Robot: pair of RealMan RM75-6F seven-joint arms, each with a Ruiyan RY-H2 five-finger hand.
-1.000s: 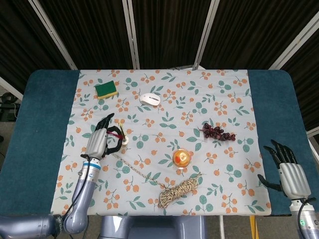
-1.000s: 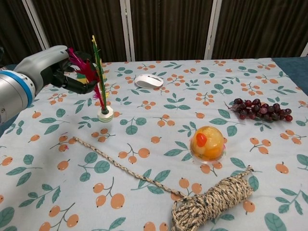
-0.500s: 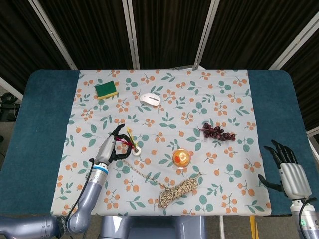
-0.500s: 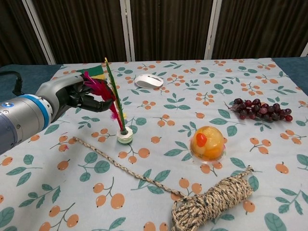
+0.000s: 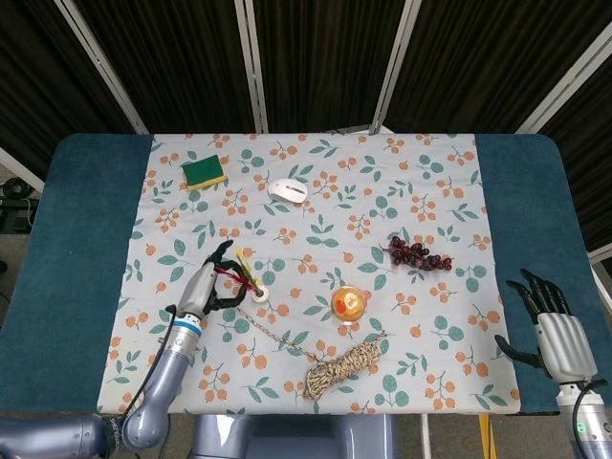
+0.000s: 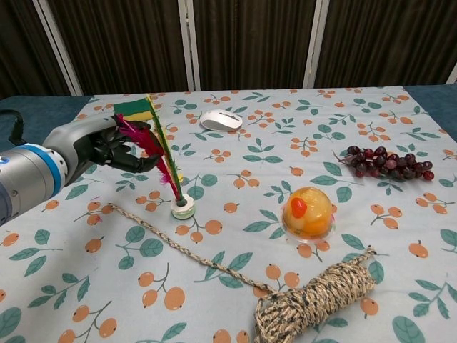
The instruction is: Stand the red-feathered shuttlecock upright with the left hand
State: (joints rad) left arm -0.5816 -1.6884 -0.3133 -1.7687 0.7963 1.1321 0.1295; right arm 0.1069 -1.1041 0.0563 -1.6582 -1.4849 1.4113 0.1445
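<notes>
The left hand (image 6: 107,146) grips the red-feathered shuttlecock (image 6: 166,168) high up, fingers closed around the red and green feathers, so that the white base (image 6: 183,209) hangs lowest and can meet the cloth first. The base appears to touch the surface, toward its left edge and about midway between front and back, while the feather stem leans up and left into the palm. That tilt suggests the stand is not finished: the grip is probably being kept until the stem comes vertical over the base. The right hand (image 5: 553,325) is held off the front-right corner, fingers spread and holding nothing, well apart from the work.

A braided rope (image 6: 314,296) lies at the front, its loose tail running back to just beside the base, near enough to trip it. An orange jelly cup (image 6: 308,212) sits mid-surface, purple grapes (image 6: 385,161) toward the right edge, a white computer mouse (image 6: 220,120) and a green-and-yellow sponge (image 5: 204,172) toward the back.

The surface (image 5: 86,249) is blue, covered by a tablecloth (image 5: 430,191) printed with oranges and leaves. Behind it hang dark pleated curtains (image 6: 250,39) crossed by pale frame bars.
</notes>
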